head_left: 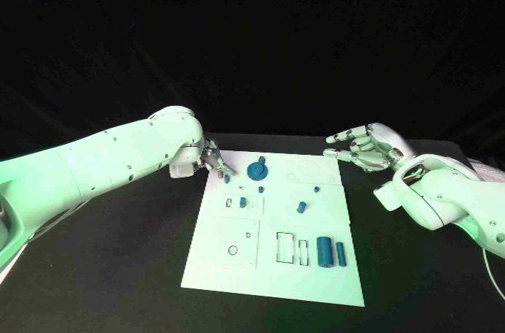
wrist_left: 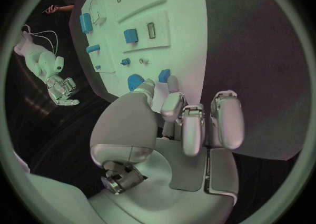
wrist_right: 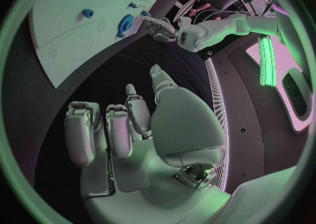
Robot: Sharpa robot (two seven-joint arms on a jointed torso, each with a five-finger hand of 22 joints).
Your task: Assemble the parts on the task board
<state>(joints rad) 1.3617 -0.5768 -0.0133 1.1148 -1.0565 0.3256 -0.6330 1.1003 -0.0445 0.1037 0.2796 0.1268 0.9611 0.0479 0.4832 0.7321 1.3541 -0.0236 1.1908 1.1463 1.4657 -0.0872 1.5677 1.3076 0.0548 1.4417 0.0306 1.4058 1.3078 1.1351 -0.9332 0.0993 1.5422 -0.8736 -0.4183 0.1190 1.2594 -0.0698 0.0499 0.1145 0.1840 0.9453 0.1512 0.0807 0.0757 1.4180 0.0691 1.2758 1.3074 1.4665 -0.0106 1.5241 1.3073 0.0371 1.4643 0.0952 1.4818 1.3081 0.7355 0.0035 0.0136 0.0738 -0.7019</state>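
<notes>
Reaching over the far left corner of the task board (head_left: 276,274), our left hand (head_left: 209,160) holds its fingertips at a small blue block (head_left: 225,177) that lies on the white plate there. The fingers do not pinch it, but we cannot tell whether they touch it; in the left wrist view the block (wrist_left: 164,75) sits just past the fingertips (wrist_left: 173,84). Just beside that hand, toward the board's middle, lies the blue gear (head_left: 257,171). Our right hand (head_left: 363,147) hovers off the board's far right corner, over the black table (head_left: 126,274), holding nothing, fingers loosely curled and apart. Two blue cylinders (head_left: 331,252) lie well apart from both hands, on the board's near part.
</notes>
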